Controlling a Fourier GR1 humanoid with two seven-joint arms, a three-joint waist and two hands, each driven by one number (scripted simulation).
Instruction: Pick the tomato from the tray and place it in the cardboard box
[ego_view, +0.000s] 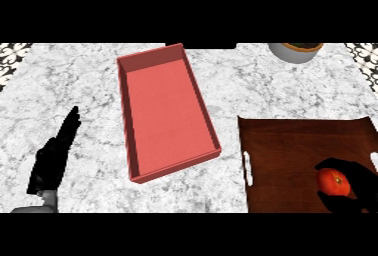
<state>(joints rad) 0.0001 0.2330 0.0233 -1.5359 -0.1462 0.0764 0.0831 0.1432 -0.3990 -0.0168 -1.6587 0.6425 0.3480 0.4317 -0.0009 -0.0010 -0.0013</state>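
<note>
Red tomato (334, 183) sits near the tray's (295, 145) right edge, right hand (354, 175) curled round it; lift straight before crossing to the cardboard box (166, 112). Left hand (53, 155) rests open.

Counter (81, 85): white-grey marble veining. Box (166, 110): salmon-red, darker walls. Tray (295, 150): dark reddish-brown wood. Tomato (334, 181): orange-red. Both hands, left hand (50, 160) and right hand (358, 175): black. Pot (295, 51): pale grey.
</note>
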